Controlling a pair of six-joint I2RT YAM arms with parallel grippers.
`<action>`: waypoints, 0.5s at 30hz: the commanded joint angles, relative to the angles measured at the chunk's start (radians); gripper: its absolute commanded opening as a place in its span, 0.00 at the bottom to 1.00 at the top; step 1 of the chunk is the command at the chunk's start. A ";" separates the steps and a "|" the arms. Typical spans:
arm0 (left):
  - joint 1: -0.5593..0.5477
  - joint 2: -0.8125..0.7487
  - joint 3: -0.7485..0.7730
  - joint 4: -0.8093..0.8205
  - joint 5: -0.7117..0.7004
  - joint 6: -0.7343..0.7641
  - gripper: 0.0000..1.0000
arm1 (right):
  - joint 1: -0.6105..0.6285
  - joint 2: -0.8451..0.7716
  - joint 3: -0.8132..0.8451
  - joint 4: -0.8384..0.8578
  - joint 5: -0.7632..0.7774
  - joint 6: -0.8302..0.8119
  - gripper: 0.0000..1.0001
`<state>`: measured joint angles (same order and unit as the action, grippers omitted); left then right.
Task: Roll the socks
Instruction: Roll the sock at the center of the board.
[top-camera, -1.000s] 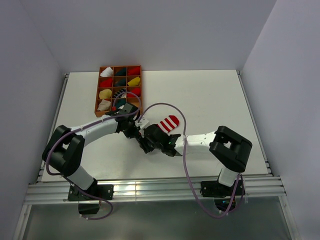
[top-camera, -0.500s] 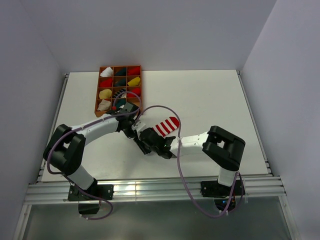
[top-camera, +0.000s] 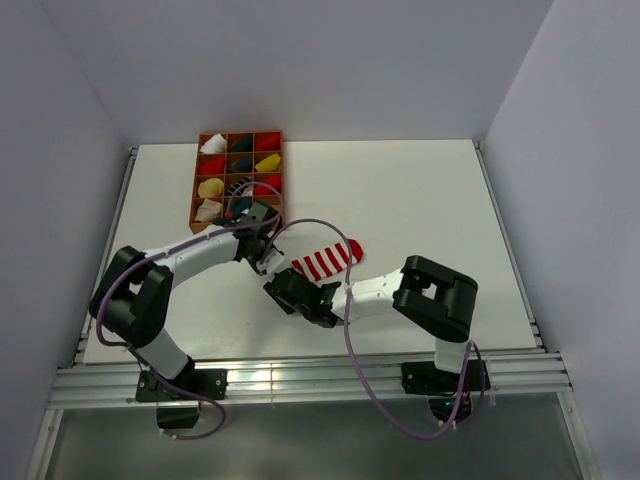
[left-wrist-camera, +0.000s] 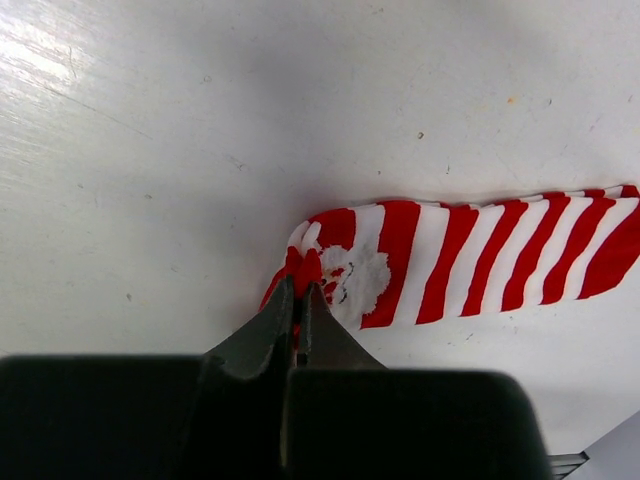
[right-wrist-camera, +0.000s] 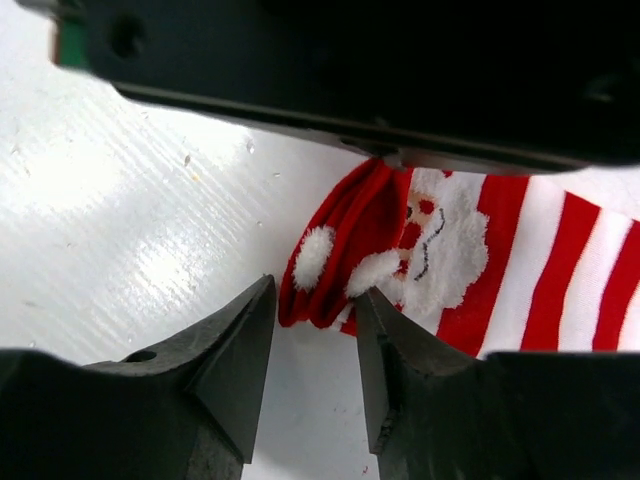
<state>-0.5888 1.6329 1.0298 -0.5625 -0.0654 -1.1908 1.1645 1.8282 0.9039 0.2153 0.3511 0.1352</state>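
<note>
Scene: two arms meet over a red-and-white striped sock (top-camera: 325, 260) laid flat on the white worktop (top-camera: 420, 200), near its middle.
Sock: it lies stretched out, its long axis running from the Santa-face cuff end, nearest the arms, up and to the right toward the toe in the overhead view.
Left tool (left-wrist-camera: 298, 295): fully closed, its tips appearing to pinch the red edge of the cuff end against the worktop.
Right tool (right-wrist-camera: 315, 300): about half open and holding nothing, its fingers standing either side of the bunched cuff edge, one finger touching the fabric.
Key relation: both tools crowd the same cuff end, with the rest of the sock running away from them to the right. Any roll would have to travel along that axis toward the toe.
Step in hand: judged to be the start of the roll, with no turn of fabric formed yet.
Nearby: a brown compartment tray (top-camera: 195, 195) of rolled bundles sits well apart, at the far left.
</note>
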 joint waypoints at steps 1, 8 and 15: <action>-0.003 0.004 0.024 0.006 0.036 -0.044 0.00 | 0.020 0.013 0.046 0.024 0.116 -0.003 0.46; -0.003 -0.007 -0.004 0.006 0.038 -0.066 0.00 | 0.026 -0.004 0.041 0.047 0.164 0.020 0.44; -0.003 -0.019 -0.030 0.010 0.033 -0.081 0.00 | 0.026 -0.020 0.030 0.055 0.167 0.035 0.26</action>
<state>-0.5888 1.6356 1.0138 -0.5571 -0.0456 -1.2427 1.1851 1.8370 0.9150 0.2207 0.4786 0.1482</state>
